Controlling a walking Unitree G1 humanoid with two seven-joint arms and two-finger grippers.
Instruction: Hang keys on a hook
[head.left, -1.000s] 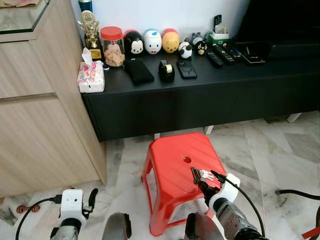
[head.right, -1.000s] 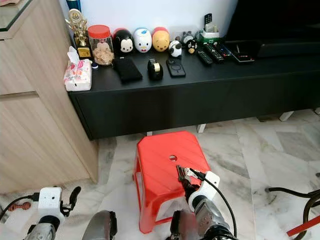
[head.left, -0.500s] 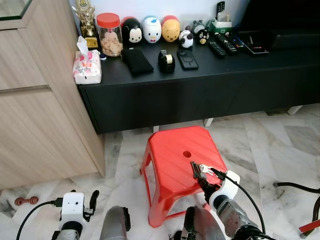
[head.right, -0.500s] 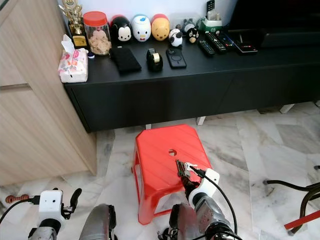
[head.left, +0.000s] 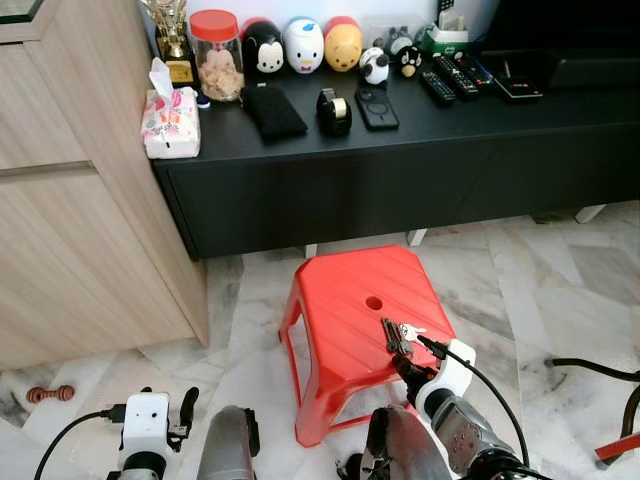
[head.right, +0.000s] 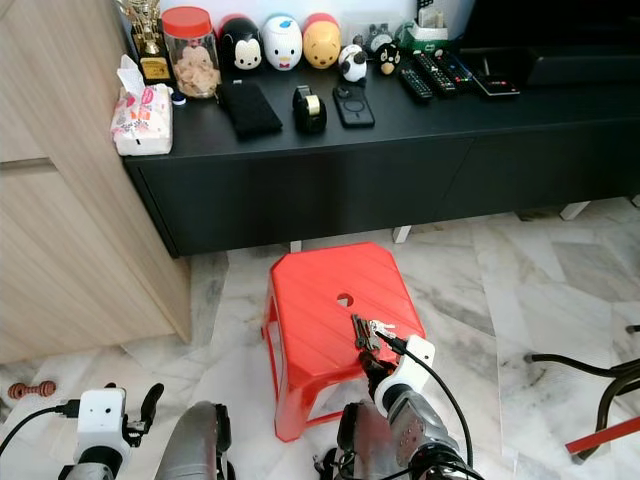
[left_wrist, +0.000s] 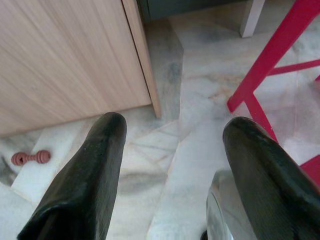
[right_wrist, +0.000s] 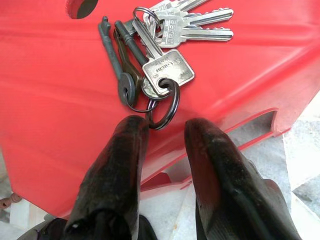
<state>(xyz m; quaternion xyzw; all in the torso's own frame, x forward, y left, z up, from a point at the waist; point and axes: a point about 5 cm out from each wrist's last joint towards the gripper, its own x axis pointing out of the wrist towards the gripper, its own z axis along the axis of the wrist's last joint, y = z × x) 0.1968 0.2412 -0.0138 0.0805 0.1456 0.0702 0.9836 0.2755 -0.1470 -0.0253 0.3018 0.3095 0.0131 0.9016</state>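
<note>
Bright red stool (head.left: 350, 310) — ribbed top — on a grey-veined white marble floor (head.left: 560, 290). Silver and dark keys (right_wrist: 160, 55) on a dark ring, black fingers (right_wrist: 115, 165) just beside. Matte black tabletop (head.left: 450, 125) — pale wood-grain cabinet (head.left: 80, 250) alongside.

red stool (head.left: 350, 300), black console (head.left: 420, 150), tissue pack (head.left: 170, 122)

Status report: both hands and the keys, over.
Right hand open, just short of the keys on red stool. Left hand open, idle well above floor. No hook seen.
</note>
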